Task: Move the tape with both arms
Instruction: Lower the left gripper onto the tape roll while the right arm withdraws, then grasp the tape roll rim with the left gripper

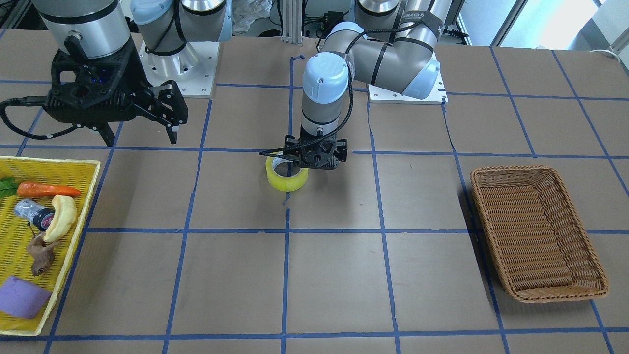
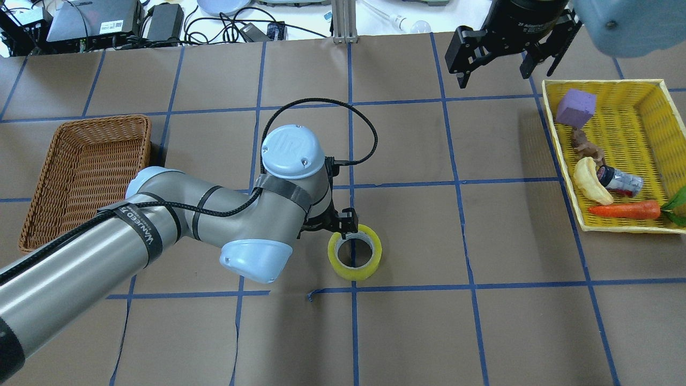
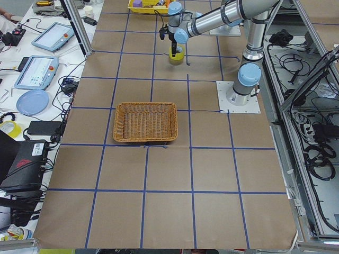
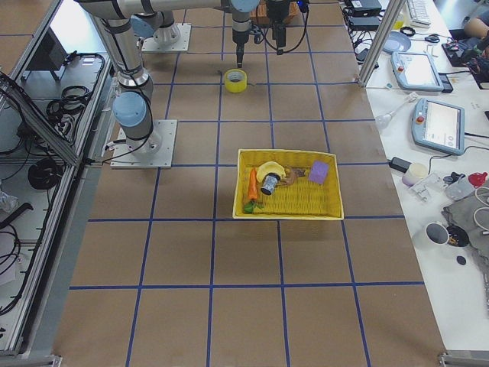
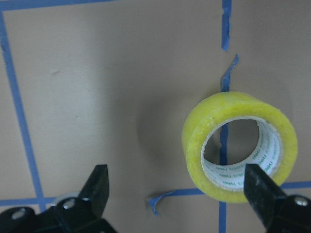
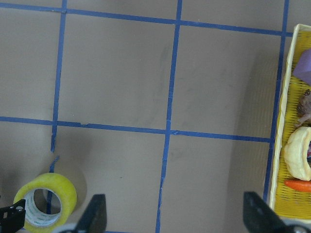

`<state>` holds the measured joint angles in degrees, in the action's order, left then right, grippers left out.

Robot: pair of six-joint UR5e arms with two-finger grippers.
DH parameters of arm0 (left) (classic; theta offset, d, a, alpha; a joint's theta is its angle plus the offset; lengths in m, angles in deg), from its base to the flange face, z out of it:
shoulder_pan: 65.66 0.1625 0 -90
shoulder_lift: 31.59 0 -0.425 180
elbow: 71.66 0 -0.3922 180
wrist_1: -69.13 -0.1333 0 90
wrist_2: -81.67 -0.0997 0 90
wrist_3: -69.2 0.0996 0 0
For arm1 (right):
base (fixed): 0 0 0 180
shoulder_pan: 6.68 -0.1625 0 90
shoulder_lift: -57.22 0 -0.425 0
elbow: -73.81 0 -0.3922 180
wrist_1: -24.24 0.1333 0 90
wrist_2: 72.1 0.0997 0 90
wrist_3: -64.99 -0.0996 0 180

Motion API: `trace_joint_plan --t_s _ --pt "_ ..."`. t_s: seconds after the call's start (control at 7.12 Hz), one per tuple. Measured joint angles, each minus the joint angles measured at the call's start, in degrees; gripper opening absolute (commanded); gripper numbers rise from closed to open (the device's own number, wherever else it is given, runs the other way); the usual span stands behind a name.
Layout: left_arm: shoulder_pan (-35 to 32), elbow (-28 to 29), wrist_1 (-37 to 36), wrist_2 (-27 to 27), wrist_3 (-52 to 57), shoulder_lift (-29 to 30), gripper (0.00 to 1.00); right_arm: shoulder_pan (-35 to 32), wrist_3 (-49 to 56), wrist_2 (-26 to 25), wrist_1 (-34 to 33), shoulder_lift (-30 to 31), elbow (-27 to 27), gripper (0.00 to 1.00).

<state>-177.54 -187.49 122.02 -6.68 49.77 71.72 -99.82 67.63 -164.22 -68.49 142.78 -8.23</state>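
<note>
With left tool (image 5: 175, 177) spread wide, low over tape (image 5: 233, 104) lying flat at the middle of bench (image 5: 97, 73), one finger over its hole: could clip the rim if lowered off-centre, skidding it. With right tool (image 6: 174, 204) also wide, empty, well apart.

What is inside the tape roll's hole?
Through the tape core show bare brown table paper and a blue grid line. One finger of the open left gripper overlaps the rim; whether its tip reaches inside, I cannot tell.
</note>
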Motion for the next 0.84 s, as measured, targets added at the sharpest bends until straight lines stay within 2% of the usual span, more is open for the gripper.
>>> trace_joint_plan --t_s 0.14,0.28,0.42,0.56,0.7,0.84 --pt "-0.13 -0.91 -0.56 0.45 -0.29 1.0 0.81 0.05 0.0 0.09 -0.04 0.14 -0.08 1.0" --pt "-0.29 -1.46 -0.79 1.5 -0.66 1.72 0.79 0.06 0.0 0.11 -0.01 0.18 -0.11 1.0" --pt "-0.39 -1.7 -0.93 2.95 -1.43 2.14 0.67 0.0 0.06 0.03 -0.07 0.2 -0.13 1.0" --pt "-0.42 -1.74 -1.0 4.33 -2.32 2.3 0.42 -0.03 0.17 -0.15 -0.27 0.22 -0.13 1.0" --pt "-0.44 -1.76 -0.96 5.35 -2.8 2.37 0.09 -0.03 0.2 -0.27 -0.37 0.22 -0.14 1.0" --pt "-0.45 -1.76 -0.94 5.76 -2.85 2.38 0.02 -0.03 0.18 -0.31 -0.41 0.22 -0.14 1.0"
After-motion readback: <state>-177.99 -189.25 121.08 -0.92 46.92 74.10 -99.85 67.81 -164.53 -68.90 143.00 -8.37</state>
